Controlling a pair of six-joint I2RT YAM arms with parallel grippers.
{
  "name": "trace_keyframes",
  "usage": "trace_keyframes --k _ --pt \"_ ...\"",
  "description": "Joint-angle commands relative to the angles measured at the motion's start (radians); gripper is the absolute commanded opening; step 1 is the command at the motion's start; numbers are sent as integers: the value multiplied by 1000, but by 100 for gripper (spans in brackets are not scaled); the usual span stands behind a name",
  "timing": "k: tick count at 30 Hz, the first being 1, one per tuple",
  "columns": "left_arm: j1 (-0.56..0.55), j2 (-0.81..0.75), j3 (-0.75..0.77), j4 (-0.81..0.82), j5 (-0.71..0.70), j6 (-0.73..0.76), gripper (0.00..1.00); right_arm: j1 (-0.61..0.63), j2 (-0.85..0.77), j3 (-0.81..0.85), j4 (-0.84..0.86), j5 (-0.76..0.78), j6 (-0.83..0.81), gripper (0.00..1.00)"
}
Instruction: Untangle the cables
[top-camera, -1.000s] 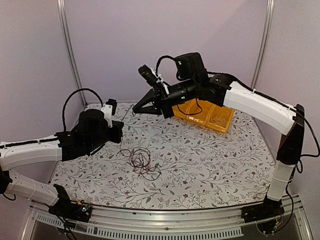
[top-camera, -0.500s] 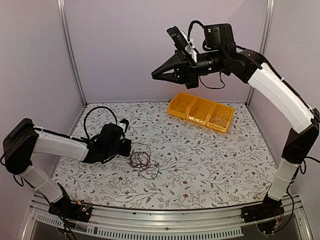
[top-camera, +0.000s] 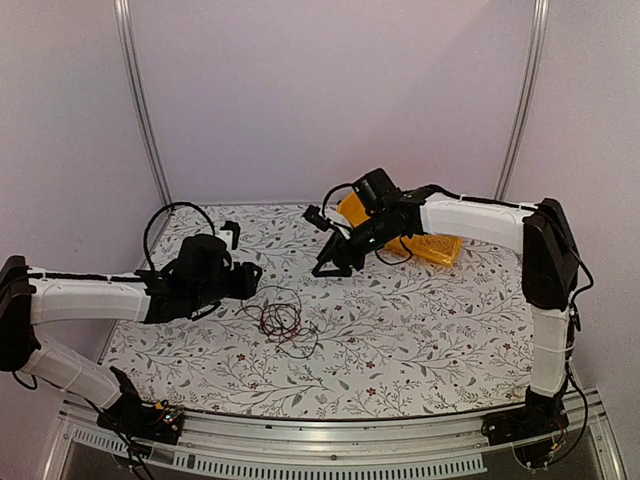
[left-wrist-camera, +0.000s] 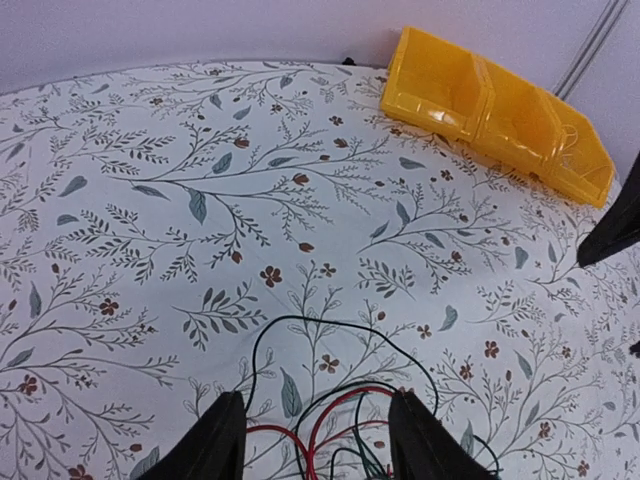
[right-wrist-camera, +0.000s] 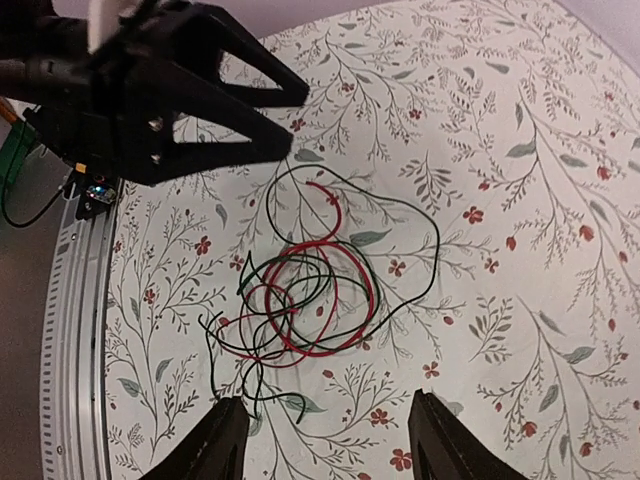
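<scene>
Toward the left middle of the flowered tabletop (top-camera: 420, 330), the cables (top-camera: 283, 320) lie in a loose heap of black and red loops. Just beside them sits the left gripper (top-camera: 252, 277), its fingers spread wide and holding nothing, with the nearest loops showing between its tips. Beyond the heap hangs the right gripper (top-camera: 325, 267), likewise wide open and empty, near a yellow bin (top-camera: 440, 250).

cables (right-wrist-camera: 310, 290): thin, glossy-sheathed | bin (left-wrist-camera: 470, 95): smooth glossy yellow plastic | table cover (left-wrist-camera: 150, 150): matt, printed
</scene>
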Motion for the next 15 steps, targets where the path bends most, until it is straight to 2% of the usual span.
trace_keyframes --k 1,4,9,15 --pt "8 -61 -36 -127 54 -151 52 -5 134 55 -59 9 61 62" --pt "2 -90 -103 -50 156 -199 54 -4 254 164 -98 26 83 63" --pt "0 -83 -154 -17 139 -267 55 4 387 277 -125 -57 100 63" --pt "-2 17 -144 31 174 -279 57 37 477 347 -122 -102 108 62"
